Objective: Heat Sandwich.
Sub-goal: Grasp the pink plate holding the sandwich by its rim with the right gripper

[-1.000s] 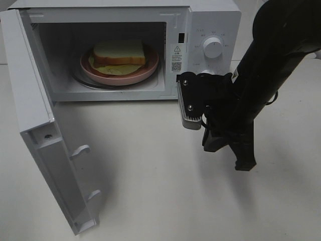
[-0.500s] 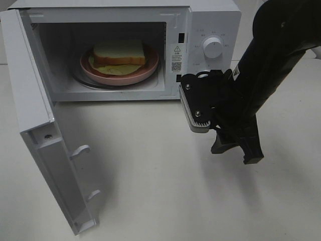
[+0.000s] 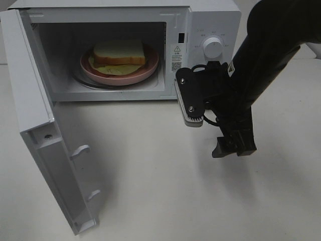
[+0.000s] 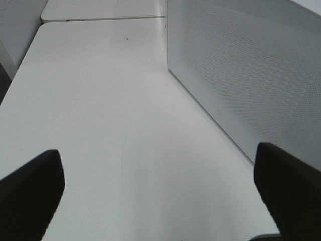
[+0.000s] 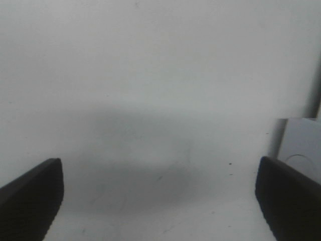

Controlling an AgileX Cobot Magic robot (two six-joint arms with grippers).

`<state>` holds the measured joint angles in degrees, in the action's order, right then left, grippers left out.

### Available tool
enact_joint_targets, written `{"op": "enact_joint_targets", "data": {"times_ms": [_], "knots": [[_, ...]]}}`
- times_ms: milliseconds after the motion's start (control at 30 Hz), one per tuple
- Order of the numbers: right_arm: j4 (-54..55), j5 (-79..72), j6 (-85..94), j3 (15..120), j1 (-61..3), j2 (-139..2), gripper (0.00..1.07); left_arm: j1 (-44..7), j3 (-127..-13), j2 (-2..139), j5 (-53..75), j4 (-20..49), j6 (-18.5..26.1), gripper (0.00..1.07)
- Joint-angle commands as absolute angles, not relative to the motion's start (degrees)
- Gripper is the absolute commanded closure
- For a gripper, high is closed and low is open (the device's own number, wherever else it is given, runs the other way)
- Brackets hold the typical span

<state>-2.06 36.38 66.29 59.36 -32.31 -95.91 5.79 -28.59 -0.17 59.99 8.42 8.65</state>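
Plain white table (image 3: 150, 201), white microwave (image 3: 200, 15) standing toward its back, door (image 3: 30, 85) swung open

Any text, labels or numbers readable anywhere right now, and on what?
Nothing reads clearly.
Sticker on the microwave front frame: warning triangle and QR code, print too small.
Dial: marks around it too small to read.
Wrist views: none.

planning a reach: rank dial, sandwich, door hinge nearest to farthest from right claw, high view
From the right claw:
1. dial, right panel, just behind it
2. sandwich, inside, left of the claw
3. door hinge, far left
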Motion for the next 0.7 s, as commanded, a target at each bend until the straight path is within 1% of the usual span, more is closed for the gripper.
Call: {"op": "enact_joint_targets", "data": {"times_ms": [33,300,700], "knots": [[-4.98,36.15,64.86,61.36,-33.40,-95.57,0.07,6.02,-28.42,-1.43,59.53,8.54,8.42,0.09],[-8.37,36.15,63.94,68.98,-35.58,-98.95,0.10,6.02,-28.42,-1.43,59.53,8.54,8.42,0.09],[-8.77,34.55,64.00,78.55,-37.47,-107.20,0.12,6.02,-28.42,-1.43,59.53,8.54,8.42,0.09]]}}
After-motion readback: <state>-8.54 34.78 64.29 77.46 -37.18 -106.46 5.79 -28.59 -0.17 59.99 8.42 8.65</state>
